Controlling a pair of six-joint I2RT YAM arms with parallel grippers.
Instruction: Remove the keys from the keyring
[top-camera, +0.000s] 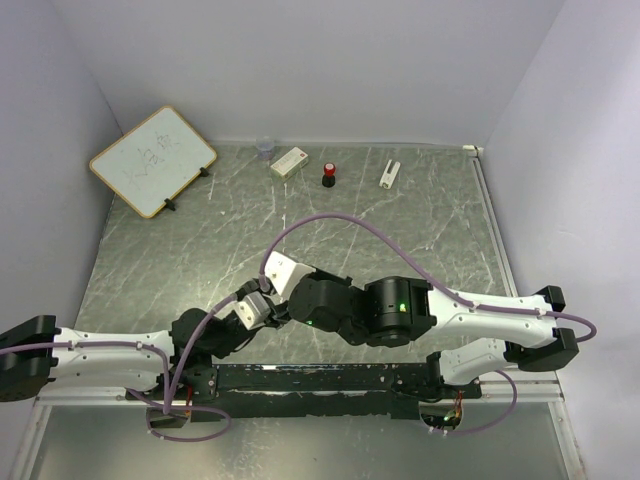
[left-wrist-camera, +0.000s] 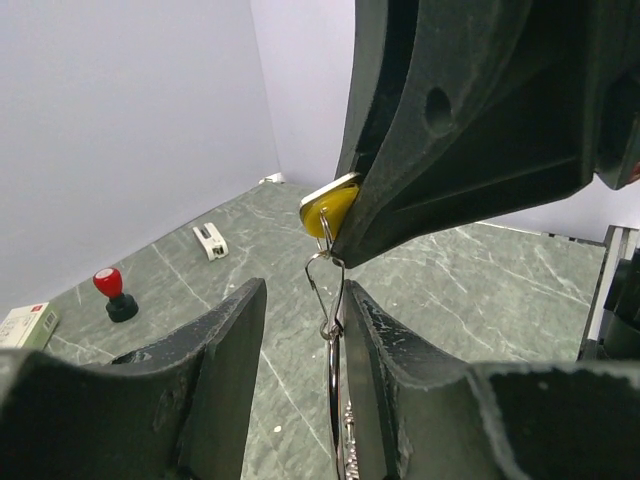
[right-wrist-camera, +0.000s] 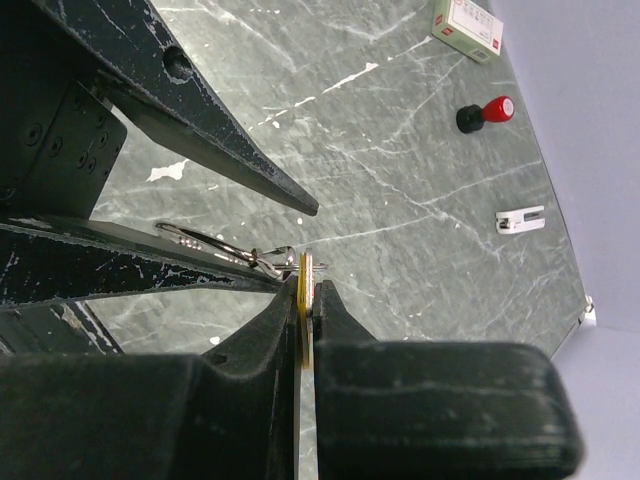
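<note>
My right gripper (right-wrist-camera: 309, 285) is shut on the yellow-orange key (right-wrist-camera: 304, 300), which stands edge-on between its pads. In the left wrist view the key's yellow head (left-wrist-camera: 330, 210) pokes out under the right gripper. A thin wire clip (left-wrist-camera: 325, 290) hangs from it and joins the silvery keyring (left-wrist-camera: 335, 400). The keyring lies against the right-hand finger (left-wrist-camera: 400, 380) of my left gripper (left-wrist-camera: 305, 292), whose jaws stand partly open. The keyring also shows in the right wrist view (right-wrist-camera: 205, 243). The green key is hidden. In the top view both grippers (top-camera: 250, 312) (top-camera: 268, 290) meet near the table's front.
At the back stand a tilted whiteboard (top-camera: 152, 160), a small clear cup (top-camera: 265, 148), a white box (top-camera: 289, 162), a red-capped black knob (top-camera: 328, 176) and a white rectangular block (top-camera: 389, 172). Walls close in the table on three sides.
</note>
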